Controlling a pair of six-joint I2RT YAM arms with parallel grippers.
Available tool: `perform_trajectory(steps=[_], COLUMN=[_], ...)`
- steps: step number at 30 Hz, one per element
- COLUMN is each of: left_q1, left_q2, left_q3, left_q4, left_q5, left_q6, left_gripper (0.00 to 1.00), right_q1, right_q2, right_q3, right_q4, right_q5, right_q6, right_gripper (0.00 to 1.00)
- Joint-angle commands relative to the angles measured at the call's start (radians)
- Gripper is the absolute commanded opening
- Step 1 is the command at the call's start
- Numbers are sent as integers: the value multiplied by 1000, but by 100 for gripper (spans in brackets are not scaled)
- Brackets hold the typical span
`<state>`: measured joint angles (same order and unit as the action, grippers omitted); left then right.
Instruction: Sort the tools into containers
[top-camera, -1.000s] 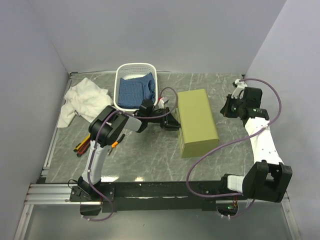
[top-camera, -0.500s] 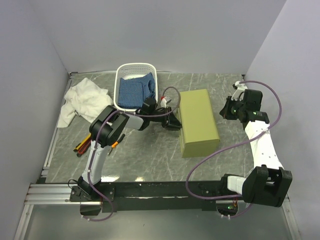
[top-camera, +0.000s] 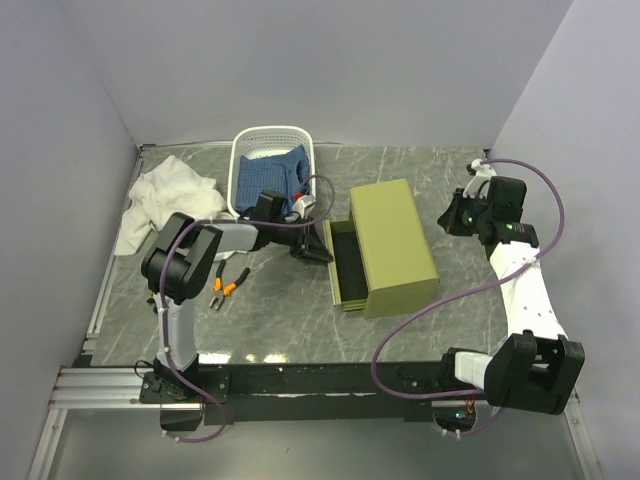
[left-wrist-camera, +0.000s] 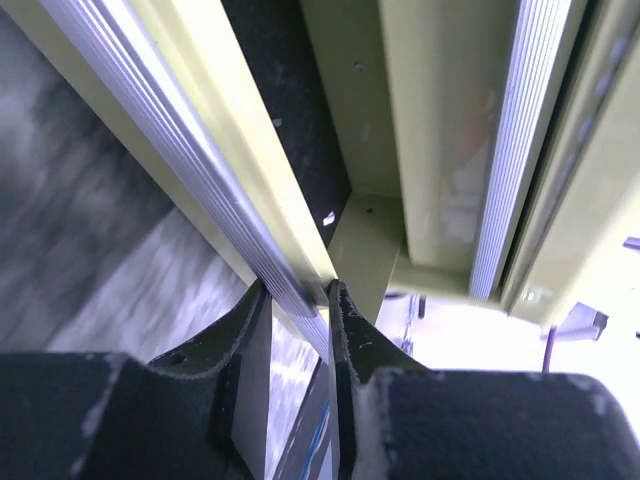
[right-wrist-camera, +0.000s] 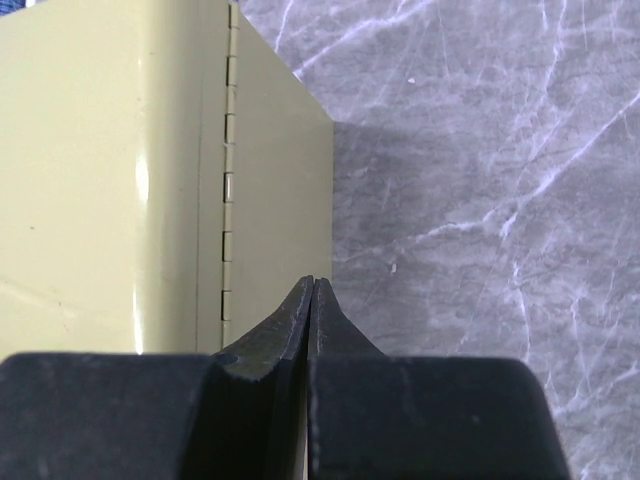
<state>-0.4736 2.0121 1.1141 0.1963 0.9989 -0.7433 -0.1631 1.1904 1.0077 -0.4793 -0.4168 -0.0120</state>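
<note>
Starting nearest the arm bases: orange-handled pliers (top-camera: 222, 289) lying flat on the grey marble table (top-camera: 280, 335), right by the left arm's elbow and well apart from both containers. A bit further in, left gripper (left-wrist-camera: 298, 300) only narrowly parted and clamped on the silvery ribbed rail (left-wrist-camera: 200, 170) running along the front of the drawer (top-camera: 345, 265). Fingers (left-wrist-camera: 240, 335) on either side of that rail, metal pinched tight between them, so definitely a grip and not just a touch. Drawer sticking out of the left face of the olive-green chest (top-camera: 395, 245), dark inside, can't make out anything in there tbh. Over on the other side, right gripper (right-wrist-camera: 312, 290) shut completely, tips pressed flat together with nothing between them. Held in the air off the chest's right side, next to the hinged edge. Not actually touching the metal, just beside it. Further back on the left, crumpled white cloth (top-camera: 165, 200) against the wall. Farthest of all, white perforated basket (top-camera: 272, 133) with blue fabric (top-camera: 268, 182) bunched inside, just behind the left wrist and near the chest's far left corner, not touching it.
</note>
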Motion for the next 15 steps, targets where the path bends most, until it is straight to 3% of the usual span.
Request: perform_trajectory(steps=[1,4,9,13,15], left_q1=[44,58,90,95,96], left_q2=[-21,-47,-136,-214,-251], left_q3=[-5,3,-108,-126,-96], left_q4=[-224,-357,-360,-423,-495], left_q5=[-83,-88,-141,-215,-258], left_q6=[324,410,461,508,585], left_gripper=[8,8,10,39,44], right_q1=[7,5,5,5,5], right_q2=[-41,-54,-87,-112,-120], right_q3=[22,25,-17,-44,-46], right_q4=[45,39,62,65,59], right_q5=[-28,-27,-37,-45,-42], right_q6=[10,7,10,10,10], right_gripper=[0,0,0,0,0])
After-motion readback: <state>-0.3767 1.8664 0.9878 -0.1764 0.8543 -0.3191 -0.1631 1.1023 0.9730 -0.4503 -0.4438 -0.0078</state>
